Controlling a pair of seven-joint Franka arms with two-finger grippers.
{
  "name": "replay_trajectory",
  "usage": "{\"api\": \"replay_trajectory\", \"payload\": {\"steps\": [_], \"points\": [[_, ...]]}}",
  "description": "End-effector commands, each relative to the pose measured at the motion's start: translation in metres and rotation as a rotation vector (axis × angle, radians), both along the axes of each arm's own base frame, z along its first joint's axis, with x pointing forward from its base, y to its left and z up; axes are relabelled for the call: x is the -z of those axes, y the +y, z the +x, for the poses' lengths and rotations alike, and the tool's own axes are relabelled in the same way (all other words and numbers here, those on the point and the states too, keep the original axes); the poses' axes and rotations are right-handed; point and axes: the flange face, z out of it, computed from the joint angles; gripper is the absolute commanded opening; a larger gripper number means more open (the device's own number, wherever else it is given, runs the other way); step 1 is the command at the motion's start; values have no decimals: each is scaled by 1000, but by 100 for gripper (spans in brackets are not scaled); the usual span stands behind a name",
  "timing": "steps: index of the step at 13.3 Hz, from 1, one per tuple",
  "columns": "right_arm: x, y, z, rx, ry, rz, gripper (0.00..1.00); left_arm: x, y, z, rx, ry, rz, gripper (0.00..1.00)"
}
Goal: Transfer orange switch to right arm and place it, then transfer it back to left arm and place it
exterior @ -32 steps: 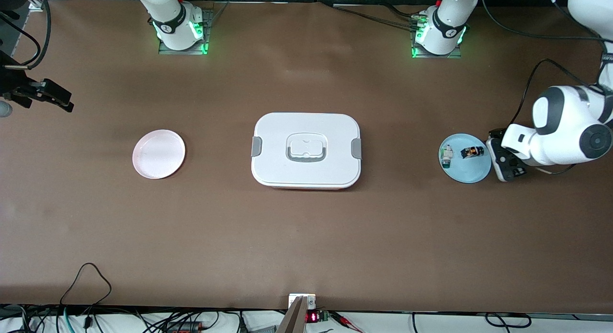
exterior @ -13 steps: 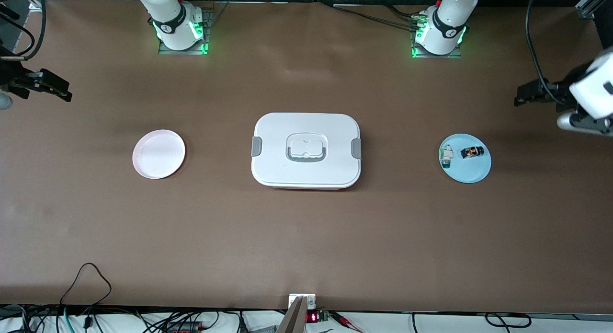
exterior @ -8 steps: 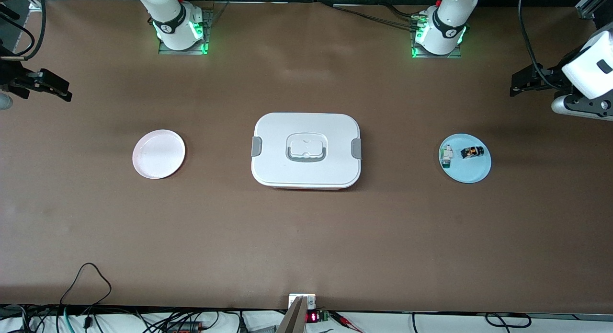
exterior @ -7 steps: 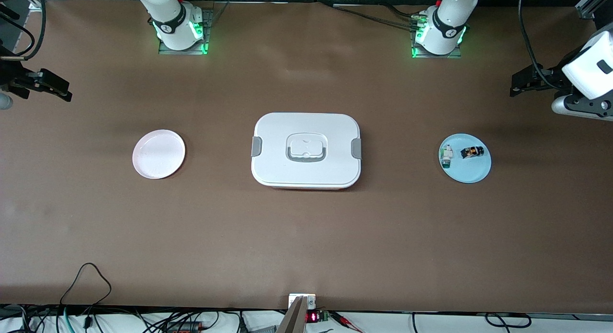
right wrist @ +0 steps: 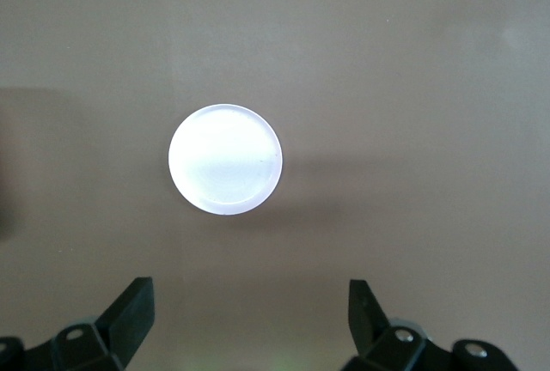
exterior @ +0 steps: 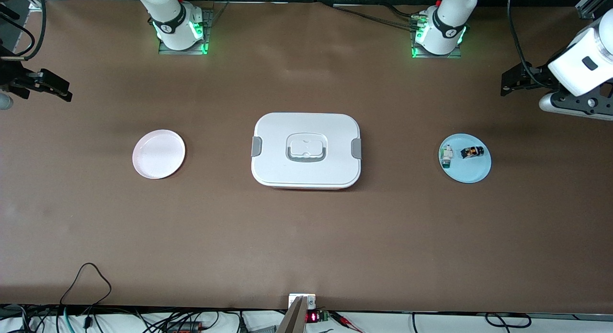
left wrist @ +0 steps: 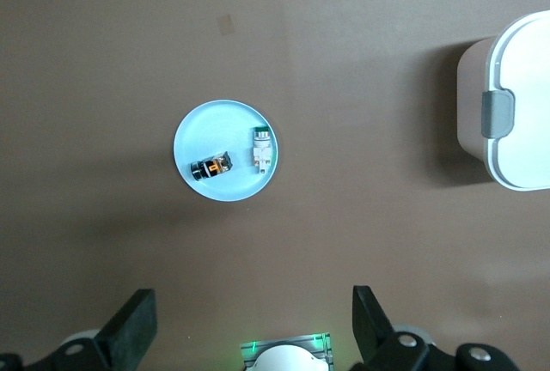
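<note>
Black fingers of the left gripper [left wrist: 249, 337] stand spread wide and empty, high over bare table at the left arm's end. On the blue plate [exterior: 471, 172] the orange switch [exterior: 471, 152] lies just beside a white-and-green switch [exterior: 446, 156]. Mid-table sits the box [exterior: 306, 150], lid on. Over its own end, near the pink plate [exterior: 158, 154], the right gripper [right wrist: 249, 332] waits, equally spread and empty.

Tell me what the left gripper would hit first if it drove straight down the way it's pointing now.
Probably bare table. The left gripper is open, pointing down from high up, and the blue plate with the orange switch lies off its line, toward the front camera. Depth is hard to judge.
</note>
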Motion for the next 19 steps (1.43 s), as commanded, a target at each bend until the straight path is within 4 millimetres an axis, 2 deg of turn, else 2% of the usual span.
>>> {"api": "replay_trajectory", "payload": {"steps": [1, 3, 5, 7, 10, 15, 19], "points": [[4, 2, 6, 0, 22, 13, 100, -4, 8, -4, 32, -14, -32, 100], [2, 5, 6, -6, 19, 13, 100, 0, 12, -4, 65, -43, -43, 100], [-5, 3, 7, -5, 4, 13, 100, 11, 29, -14, 38, -85, -41, 100], [-6, 5, 7, -6, 4, 13, 100, 12, 31, -26, 31, -81, -40, 100], [-6, 3, 6, -1, 8, 12, 100, 16, 46, -25, 4, -76, -39, 100], [-5, 2, 6, 5, 10, 13, 100, 14, 43, -21, -5, -92, -29, 100], [-6, 2, 6, 5, 10, 13, 100, 15, 40, -21, -123, -87, -21, 100]]}}
